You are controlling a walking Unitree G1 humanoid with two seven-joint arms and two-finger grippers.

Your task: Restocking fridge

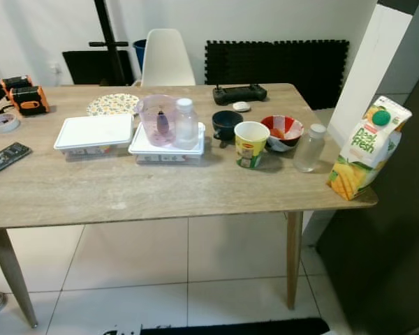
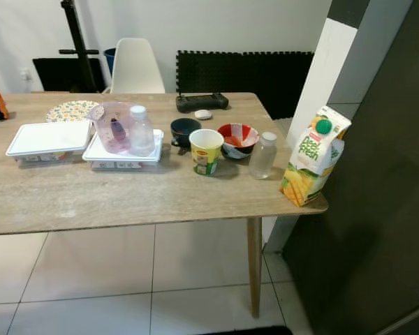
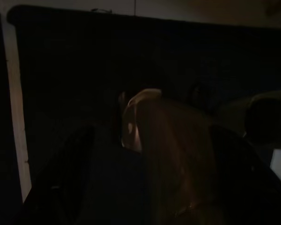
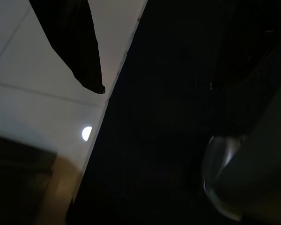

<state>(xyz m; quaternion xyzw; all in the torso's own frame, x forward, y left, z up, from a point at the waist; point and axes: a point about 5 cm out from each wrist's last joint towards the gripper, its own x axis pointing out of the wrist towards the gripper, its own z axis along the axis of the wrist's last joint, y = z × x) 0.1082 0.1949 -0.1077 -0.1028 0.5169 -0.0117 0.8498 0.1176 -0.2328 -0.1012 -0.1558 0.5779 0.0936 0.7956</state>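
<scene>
A mango juice carton with a green cap stands upright at the table's right front corner. To its left are a small clear bottle, a yellow paper cup, a red and white bowl and a dark cup. Two white lidded boxes lie further left; one carries a pink jug and a clear bottle. My right gripper hangs open over white floor tiles and a dark mat. The left wrist view is very dark, with a tan shape in it.
The wooden table stands on white tiles. A tall dark panel rises close beside its right end. Behind it are a white chair and black foam mats. A controller, patterned plate and tape roll lie on the table.
</scene>
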